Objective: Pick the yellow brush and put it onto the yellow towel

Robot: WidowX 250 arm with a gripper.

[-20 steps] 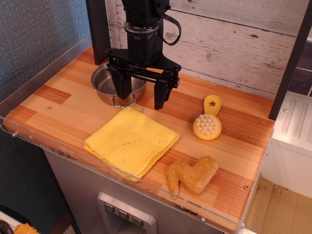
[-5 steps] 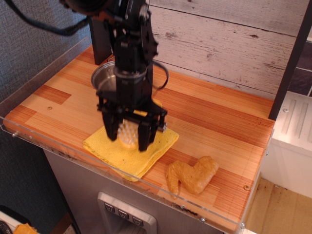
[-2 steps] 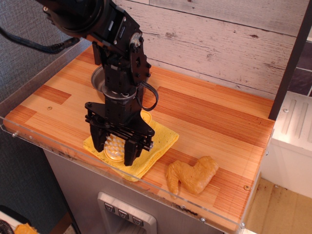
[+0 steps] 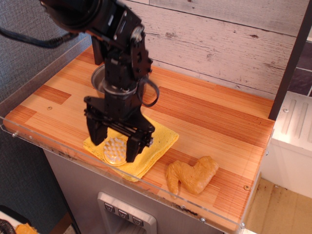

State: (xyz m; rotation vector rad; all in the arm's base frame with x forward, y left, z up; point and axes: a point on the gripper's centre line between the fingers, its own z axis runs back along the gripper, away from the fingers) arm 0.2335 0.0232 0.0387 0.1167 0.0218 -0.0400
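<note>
The yellow brush (image 4: 115,151) lies bristles up on the front part of the yellow towel (image 4: 159,138), which is spread near the front edge of the wooden counter. Only the brush's round head shows; its handle is hidden behind the gripper. My gripper (image 4: 113,149) hangs straight over the brush. Its two black fingers stand spread on either side of the head, with small gaps to it. The jaws look open.
A steel pot (image 4: 98,78) stands behind the arm, mostly hidden. A golden-brown heart-shaped toy chicken piece (image 4: 192,176) lies at the front right of the towel. A clear plastic rim (image 4: 204,213) runs along the counter's front and right edges. A plank wall closes the back.
The gripper carried the brush from the right of the counter to the towel. In the last half second the fingers have spread and the brush head rests on the towel.
</note>
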